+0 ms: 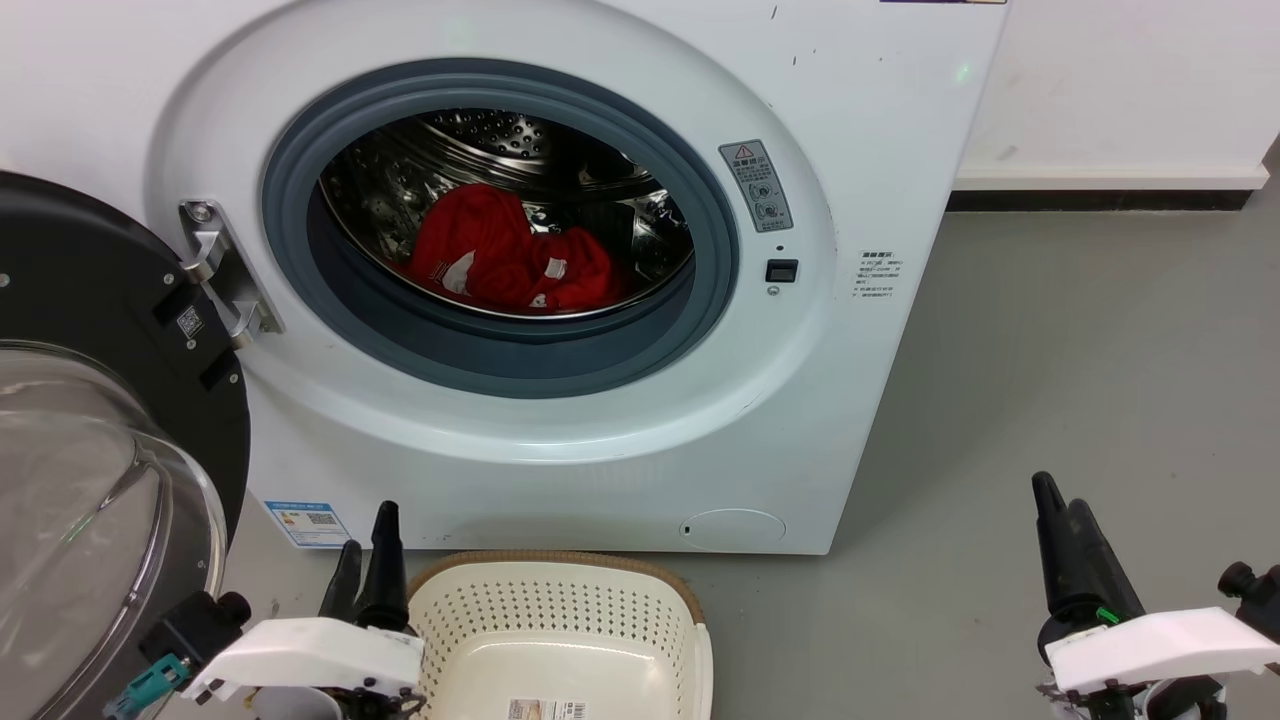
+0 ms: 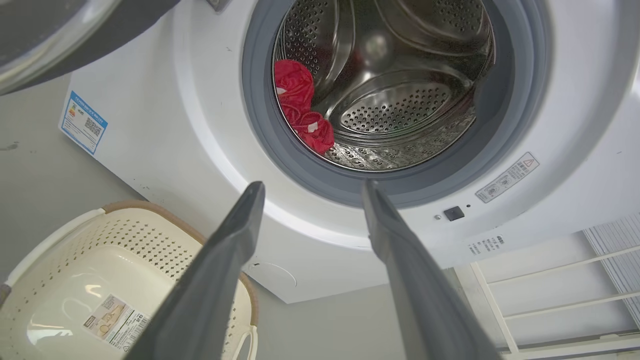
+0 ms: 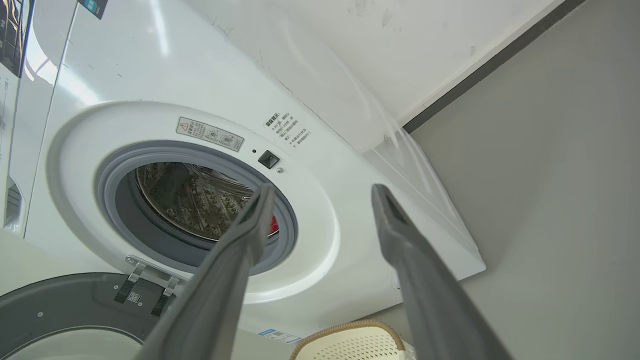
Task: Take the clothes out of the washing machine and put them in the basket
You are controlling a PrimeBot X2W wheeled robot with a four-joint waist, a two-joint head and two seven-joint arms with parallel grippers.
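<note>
Looking into the head frame's centre, I see the red garment (image 1: pixel 505 255) bunched low in the perforated steel drum (image 1: pixel 480 135), small white labels showing. Around it runs the grey rubber ring (image 1: pixel 290 200) of the white washing machine (image 1: pixel 880 120), whose glass door (image 1: pixel 90 480) hangs swung open at the left edge. The cream basket (image 1: pixel 560 610) sits on the grey floor (image 1: pixel 1100 350) just before the machine, bottom centre. My left gripper (image 1: pixel 365 535) is at the lower left, just beside the basket, fingers spread and holding nothing. My right gripper (image 1: pixel 1058 495), lower right and well apart from the basket, is likewise spread and empty.
</note>
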